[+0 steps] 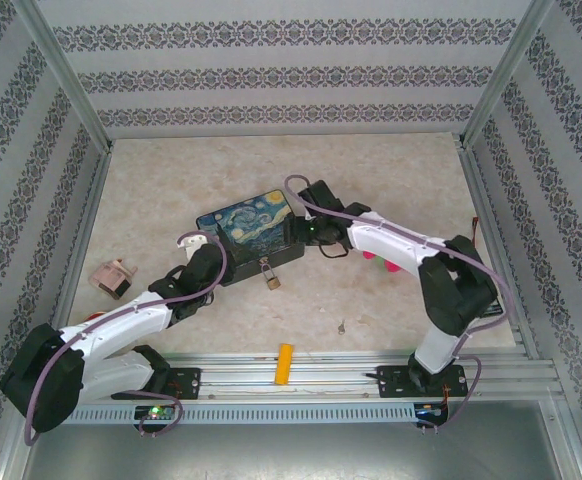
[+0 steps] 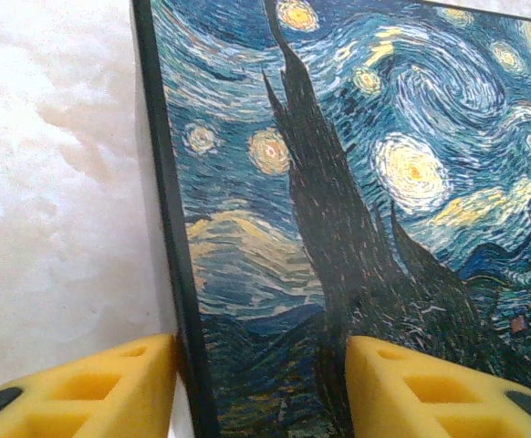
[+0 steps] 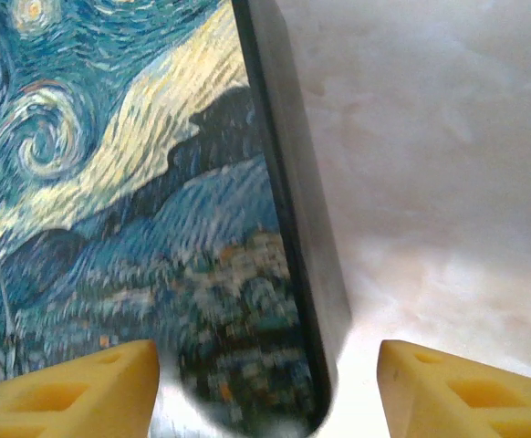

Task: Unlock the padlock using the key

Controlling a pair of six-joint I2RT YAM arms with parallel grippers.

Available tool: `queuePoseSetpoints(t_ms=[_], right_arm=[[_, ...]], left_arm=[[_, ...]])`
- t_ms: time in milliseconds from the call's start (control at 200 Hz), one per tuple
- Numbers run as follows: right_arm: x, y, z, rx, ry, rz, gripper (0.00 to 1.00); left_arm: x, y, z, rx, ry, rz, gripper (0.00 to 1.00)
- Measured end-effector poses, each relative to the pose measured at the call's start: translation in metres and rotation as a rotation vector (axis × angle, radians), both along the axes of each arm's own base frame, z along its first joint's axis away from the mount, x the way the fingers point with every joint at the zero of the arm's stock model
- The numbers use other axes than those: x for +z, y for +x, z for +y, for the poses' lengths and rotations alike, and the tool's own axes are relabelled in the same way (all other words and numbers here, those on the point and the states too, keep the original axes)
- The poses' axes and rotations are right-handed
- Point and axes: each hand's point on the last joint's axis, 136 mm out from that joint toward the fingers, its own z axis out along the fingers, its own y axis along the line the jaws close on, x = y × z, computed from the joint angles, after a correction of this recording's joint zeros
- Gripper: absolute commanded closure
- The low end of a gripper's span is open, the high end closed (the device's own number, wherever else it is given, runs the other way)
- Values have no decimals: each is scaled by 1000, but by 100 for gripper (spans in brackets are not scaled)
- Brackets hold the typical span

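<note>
The padlock sits at the near edge of the tin. The key lies well apart on the desk (nearer the right arm). The left gripper and right gripper, both spread, straddle opposite tin edges.

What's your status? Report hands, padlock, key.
Left hand open, astride tin, left edge. Right hand open, astride right edge. Padlock at tin's front, key loose on table.
</note>
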Motion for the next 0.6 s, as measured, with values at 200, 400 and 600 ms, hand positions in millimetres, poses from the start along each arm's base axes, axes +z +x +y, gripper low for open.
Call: queuePoseSetpoints(t_ms=[200,400,600], right_arm=[[34,-21,-30,-35,-24,-70,42],[15,-71,-70,-91,-116,-7,48],[-13,-141,-101,-139,-197,102,57]], left_arm=[[2,10,7,21,6,-21,60],[0,25,7,29,8,-34,61],[0,44,7,45,-20,-45,60]])
